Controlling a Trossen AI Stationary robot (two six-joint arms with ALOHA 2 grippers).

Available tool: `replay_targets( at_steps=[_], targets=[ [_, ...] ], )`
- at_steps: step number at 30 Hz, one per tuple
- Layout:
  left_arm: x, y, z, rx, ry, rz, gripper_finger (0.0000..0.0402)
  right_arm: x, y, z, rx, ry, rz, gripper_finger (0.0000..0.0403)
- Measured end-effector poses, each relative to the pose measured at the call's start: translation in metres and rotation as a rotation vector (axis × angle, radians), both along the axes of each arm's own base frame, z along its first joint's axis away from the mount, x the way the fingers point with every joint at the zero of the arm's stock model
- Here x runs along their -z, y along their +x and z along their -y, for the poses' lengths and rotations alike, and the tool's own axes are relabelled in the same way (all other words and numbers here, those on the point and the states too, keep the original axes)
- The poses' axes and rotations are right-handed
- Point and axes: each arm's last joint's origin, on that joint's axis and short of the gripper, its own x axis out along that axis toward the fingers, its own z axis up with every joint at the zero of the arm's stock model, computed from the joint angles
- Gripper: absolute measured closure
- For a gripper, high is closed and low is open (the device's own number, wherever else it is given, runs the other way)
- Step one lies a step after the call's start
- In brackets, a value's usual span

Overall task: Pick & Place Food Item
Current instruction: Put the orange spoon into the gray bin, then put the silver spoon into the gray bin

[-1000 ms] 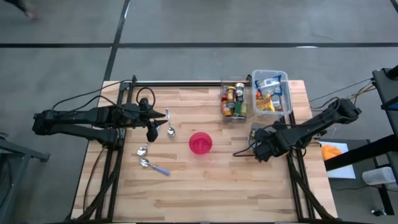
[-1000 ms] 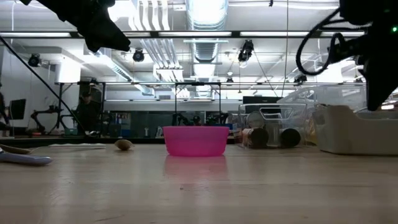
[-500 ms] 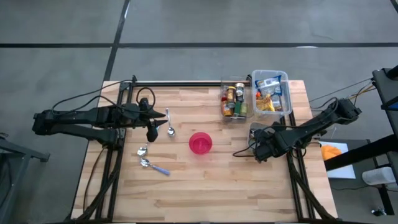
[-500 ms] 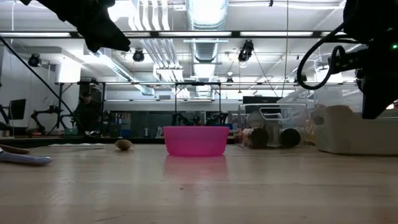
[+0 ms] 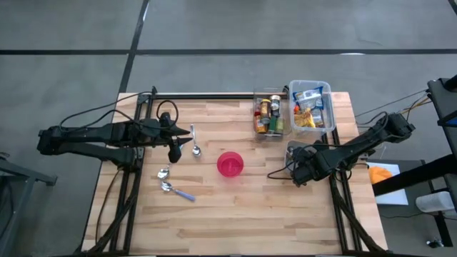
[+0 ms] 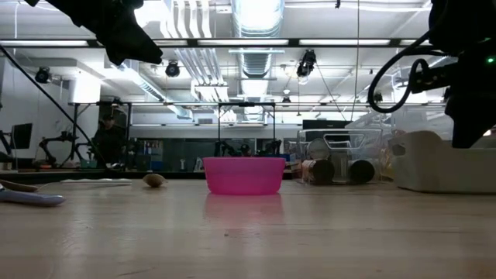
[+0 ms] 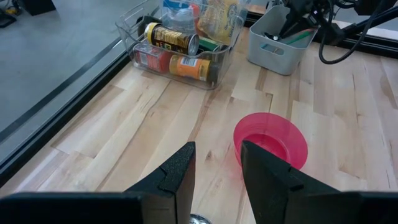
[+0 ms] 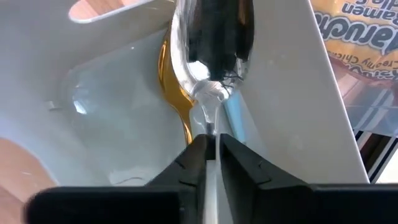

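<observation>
My right gripper (image 8: pixel 211 142) reaches down into a white bin (image 5: pixel 292 150) at the table's right, shut on a silver spoon (image 8: pixel 211 37). A gold spoon (image 8: pixel 176 93) lies beside it in the bin. The pink bowl (image 5: pixel 230 164) stands mid-table. Food cans fill a clear bin (image 5: pixel 268 114), and packets fill a tub (image 5: pixel 312 107) at the far right. My left gripper (image 7: pixel 216 171) hovers open above the table's left part, holding nothing. My right gripper pinches the silver spoon's handle (image 8: pixel 210 127) just behind its bowl, between its two fingers. The fingers slant down from above into the bin, and the spoon runs along them. The spoon's bowl (image 8: pixel 214 56) points down inside the bin, near the bin's wall.
Three spoons lie on the wood at the left: one (image 5: pixel 195 145) by my left gripper, two more (image 5: pixel 163 173) (image 5: pixel 176 190) nearer the front. A black rail (image 5: pixel 207 95) runs along the far edge. Bare wood spreads across the near half.
My right gripper has sunk a little toward the white bin, then held still. My left arm has kept still.
</observation>
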Motion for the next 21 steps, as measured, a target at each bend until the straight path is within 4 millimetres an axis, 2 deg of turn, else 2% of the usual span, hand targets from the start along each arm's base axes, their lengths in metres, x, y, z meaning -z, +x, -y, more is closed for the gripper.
replay_targets(
  at_steps=[5,8,21],
  targets=[
    [0.0000,0.0000,0.0000,0.000,0.000,0.000,0.0272,0.0000,0.0000,0.0000,0.000,0.000,0.001,0.0312],
    [0.0000,0.0000,0.0000,0.000,0.000,0.000,0.0272,0.0000,0.0000,0.0000,0.000,-0.001,0.000,0.0297],
    [0.0000,0.0000,0.0000,0.000,0.000,0.000,0.0272,-0.0037,0.0022,-0.0009,-0.001,0.003,0.009,0.0293]
  ],
)
